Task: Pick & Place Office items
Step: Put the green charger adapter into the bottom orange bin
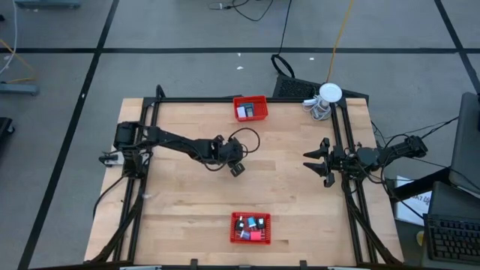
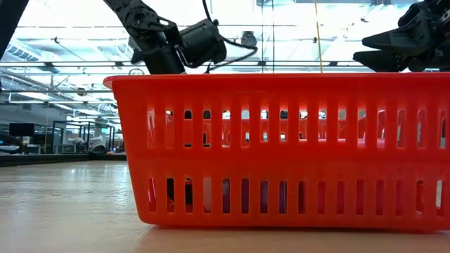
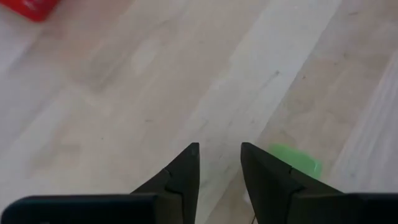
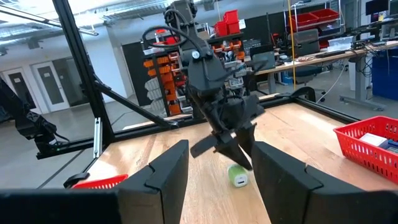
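Note:
A small green roll lies on the wood table; the left wrist view shows the green roll just outside one finger. My left gripper hangs over the table's middle, partly open, pointing down, with only bare wood between its fingers. The near red basket holds several tiny items, pink, blue and dark. The far red basket holds a white and blue item. My right gripper waits open at the table's right side, clear of everything.
A white round object with coiled cable sits at the far right corner. Black frame rails run along the table's sides. The near basket fills the low view. Mostly bare wood lies between the two baskets.

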